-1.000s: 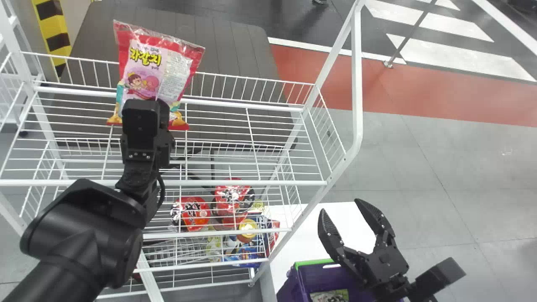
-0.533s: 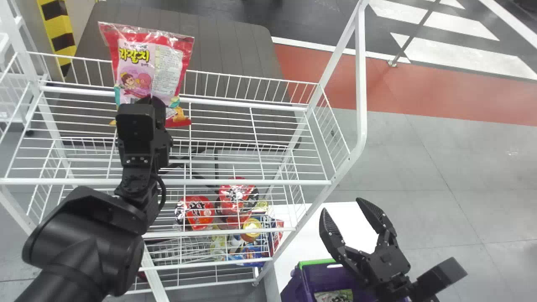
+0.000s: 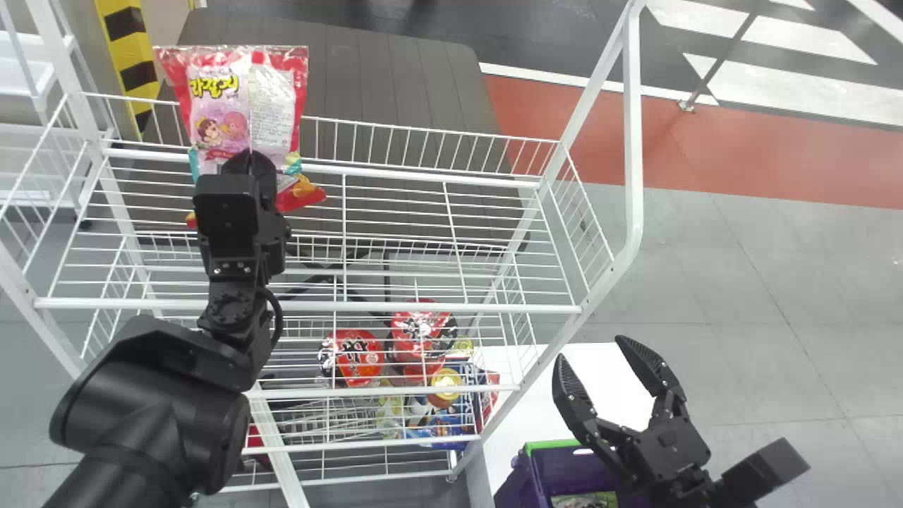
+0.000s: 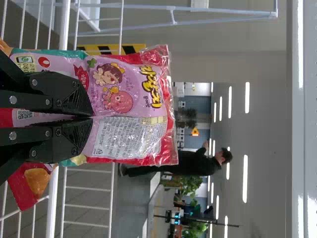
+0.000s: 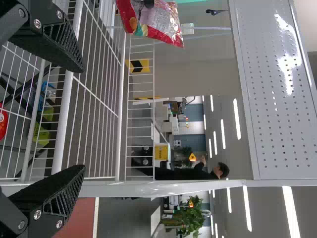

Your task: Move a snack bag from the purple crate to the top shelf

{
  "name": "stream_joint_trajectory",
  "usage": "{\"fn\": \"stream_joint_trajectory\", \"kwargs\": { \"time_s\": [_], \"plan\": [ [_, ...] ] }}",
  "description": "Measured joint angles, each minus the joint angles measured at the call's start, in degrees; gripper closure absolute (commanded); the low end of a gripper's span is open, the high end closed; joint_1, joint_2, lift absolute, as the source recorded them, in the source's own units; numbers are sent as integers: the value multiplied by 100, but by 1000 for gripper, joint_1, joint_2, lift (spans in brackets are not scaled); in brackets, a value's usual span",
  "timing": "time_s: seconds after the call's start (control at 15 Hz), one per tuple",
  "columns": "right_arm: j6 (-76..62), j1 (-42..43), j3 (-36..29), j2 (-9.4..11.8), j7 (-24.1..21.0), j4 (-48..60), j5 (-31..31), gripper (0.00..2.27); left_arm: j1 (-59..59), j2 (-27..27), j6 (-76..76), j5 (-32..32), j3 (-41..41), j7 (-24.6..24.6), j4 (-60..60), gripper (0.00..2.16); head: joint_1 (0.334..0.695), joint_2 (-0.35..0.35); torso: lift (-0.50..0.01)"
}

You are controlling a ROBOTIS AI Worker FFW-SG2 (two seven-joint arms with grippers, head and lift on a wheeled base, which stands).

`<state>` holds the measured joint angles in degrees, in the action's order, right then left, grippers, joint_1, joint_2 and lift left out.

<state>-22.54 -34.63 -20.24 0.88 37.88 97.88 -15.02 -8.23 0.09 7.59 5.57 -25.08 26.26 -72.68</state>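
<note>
White wire rack (image 3: 633, 152): it stands in front of me, two tiers of baskets showing, packs and a cup down on the lower one.
Top shelf (image 3: 458, 308): its open wire basket lies under my left end effector (image 3: 236, 212), which is raised over the left part.
Table (image 3: 607, 374): white-topped, just beside the rack's right side, under the crate.
Purple crate (image 3: 550, 444): green-rimmed, and part of a packet shows inside.
Snack bag (image 3: 271, 106): I have it upright above the top shelf, toward the rear rail, its clear top edge up; whether its bottom touches the wires I cannot tell.
Left end effector (image 4: 92, 117): my two black fingers pinch the bag's middle, toward its bottom end, with the front folded between them.
Right end effector (image 3: 588, 348): spread wide, nothing between my fingers, near the crate and right of the rack.
Red packs (image 3: 360, 358): side by side on the lower shelf.
Yellow-topped cup (image 3: 446, 386): near them.
</note>
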Motion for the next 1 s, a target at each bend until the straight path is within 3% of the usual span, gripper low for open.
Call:
{"fn": "stream_joint_trajectory", "kwargs": {
  "time_s": [1.0],
  "plan": [
    [0,-6,86,-36,-8,99,116,144,-249,0,417,-277,756,-504,811,1025,695,-180,0]
  ]
}}
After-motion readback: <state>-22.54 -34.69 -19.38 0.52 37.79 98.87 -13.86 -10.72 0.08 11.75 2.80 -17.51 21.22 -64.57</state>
